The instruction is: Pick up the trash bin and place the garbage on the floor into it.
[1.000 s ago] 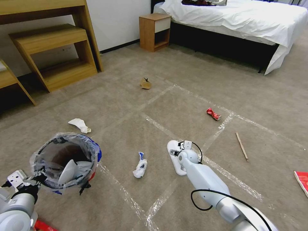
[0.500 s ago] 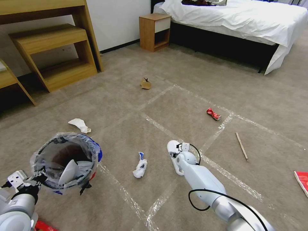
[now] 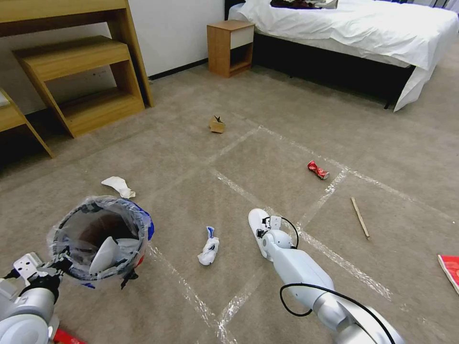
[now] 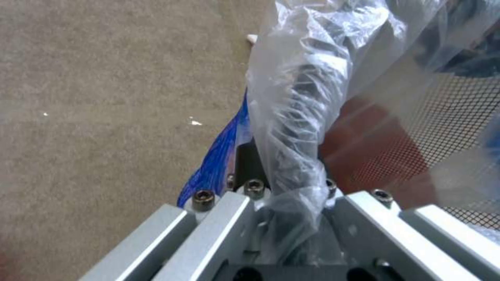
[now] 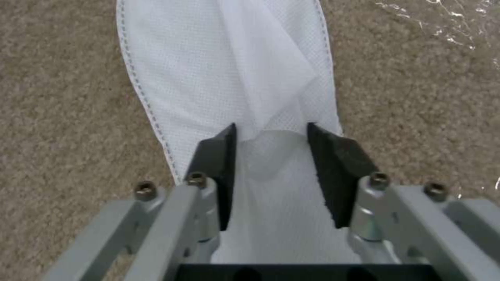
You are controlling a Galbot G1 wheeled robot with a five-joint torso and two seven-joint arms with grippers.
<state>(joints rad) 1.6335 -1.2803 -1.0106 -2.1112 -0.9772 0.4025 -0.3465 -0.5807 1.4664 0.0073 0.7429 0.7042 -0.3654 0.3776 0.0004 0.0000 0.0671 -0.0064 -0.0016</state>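
Reaching down with your right end effector (image 5: 271,171), you have its 2 pads parted, straddling the raised fold of the white slipper (image 3: 258,229) that lies flat on the floor (image 3: 287,119), beside a clear tape strip (image 3: 334,260). Nothing is pinched yet, so judge the closure carefully: the fabric looks thin and floppy, and the pads (image 5: 221,171) should meet on the bunched fold, not on the flat sole, or they may scrape carpet and slip off. Press low enough to catch both layers, then close squarely. Your left end effector (image 3: 45,272) is clamped on the bagged rim of the trash bin (image 3: 103,234), held off the floor at your left with a white item already inside. Keep it level. The crumpled white plastic bag lies between bin and slipper.
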